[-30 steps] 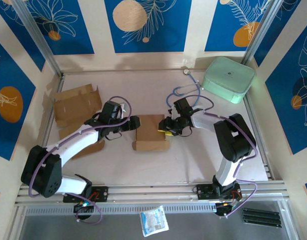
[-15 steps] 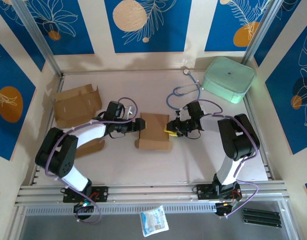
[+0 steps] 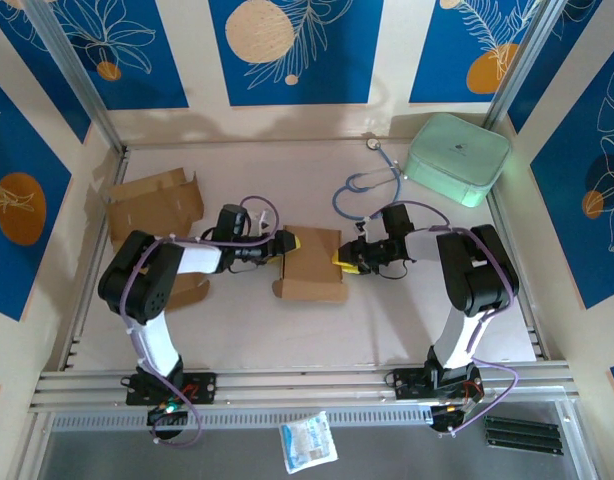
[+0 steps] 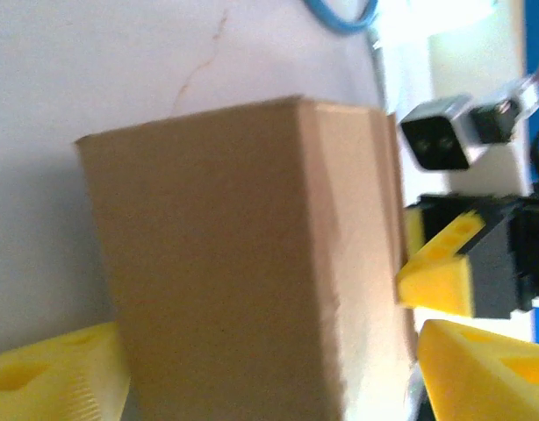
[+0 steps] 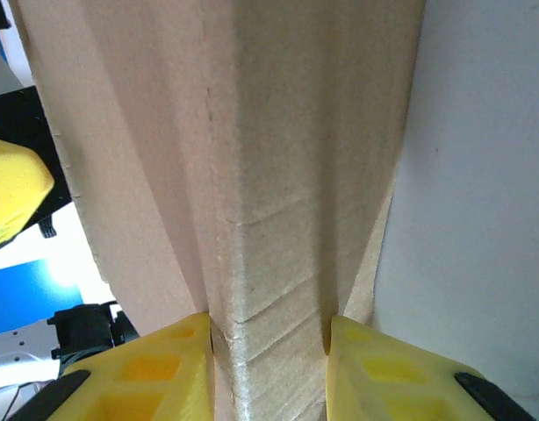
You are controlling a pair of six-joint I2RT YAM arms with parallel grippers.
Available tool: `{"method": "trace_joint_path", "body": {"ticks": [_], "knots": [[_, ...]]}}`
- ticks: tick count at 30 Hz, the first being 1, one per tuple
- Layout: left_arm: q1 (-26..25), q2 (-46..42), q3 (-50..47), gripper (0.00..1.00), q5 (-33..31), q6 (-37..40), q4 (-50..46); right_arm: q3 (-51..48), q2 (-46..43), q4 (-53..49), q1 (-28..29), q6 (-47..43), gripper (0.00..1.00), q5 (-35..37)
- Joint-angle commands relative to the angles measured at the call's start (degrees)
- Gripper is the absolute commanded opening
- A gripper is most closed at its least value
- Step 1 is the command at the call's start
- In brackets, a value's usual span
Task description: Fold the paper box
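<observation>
- Brown cardboard box [image 3: 309,263] sits mid-table, a bit nearer the arms than the back wall, between the two grippers.
- Box is partly formed: top face flat, and a narrow flap sticks out along its near edge.
- Right gripper [image 3: 339,262] is at the box's right edge. Right wrist view shows its yellow fingers [image 5: 168,368] pinched onto a folded ridge of the box [image 5: 252,175], both pads touching card, so it is clamped on the box.
- Left gripper [image 3: 287,245] is at the box's left edge, near the far corner.
- Left wrist view: the left gripper's [image 4: 269,377] jaws are spread wide with the box [image 4: 243,263] between them. One finger [image 4: 50,373] is at the card's edge, and a thin dark gap shows at the other side, so apart, not squeezing.
- The same view shows the other arm's yellow finger just past the box's far side.
- Both arms reach in low from the near edge, elbows out to the sides.
- Table [image 3: 287,330] is pale and matte.
- Flat cardboard sheet [image 3: 155,210] lies at the far left, well apart from the box.
- A second brown piece [image 3: 187,290] is partly under the left arm.
- Stethoscope [image 3: 372,180] with blue tubing lies behind the right gripper.
- Mint-green case [image 3: 457,158] sits in the far right corner, beside the stethoscope.
- Small plastic packet [image 3: 307,442] lies on the near ledge in front of the arm bases.
</observation>
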Motion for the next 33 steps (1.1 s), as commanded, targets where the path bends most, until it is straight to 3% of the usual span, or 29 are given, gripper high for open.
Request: {"method": "trace_joint_path", "body": {"ticks": [1,5,9,15,19,23,25,28,33], "knots": [[-1.11,2.67,-2.47,0.79,3.17,-10.22,16.28,0.99,1.71,-3.08,0.6,-1.75,0.32,-0.85],[-1.55,3.23,-3.06,0.7,2.66,-13.99,21.34,1.66,1.55,-3.76,1.29,-1.51,0.36,-0.18],[-1.74,-0.4,-3.85,0.55,-0.04,-12.51,18.66,1.33,-0.37,-3.99,1.6,-0.52,0.43,0.84],[-1.72,-7.03,-2.32,0.47,-4.27,-9.41,7.37,-0.53,-9.51,-5.7,1.7,1.31,0.53,6.65],[-1.74,-11.08,1.62,0.47,-7.96,-6.66,-5.33,-1.82,-22.63,-9.36,1.65,0.97,0.6,15.49],[-1.75,-15.67,6.7,0.47,-13.97,-4.57,-20.91,-1.27,-37.84,-13.45,2.28,-3.53,0.76,23.84],[-1.74,-17.24,10.15,0.46,-17.48,-3.8,-30.03,-1.19,-44.55,-13.51,5.52,-8.86,0.86,28.99],[-1.74,-18.88,15.0,0.46,-21.74,-4.82,-41.17,-0.93,-51.8,-12.62,14.98,-19.61,1.0,37.72],[-1.88,-19.37,21.5,0.44,-25.69,-10.64,-53.31,-2.85,-54.9,-10.57,34.36,-51.09,0.99,49.46]]}}
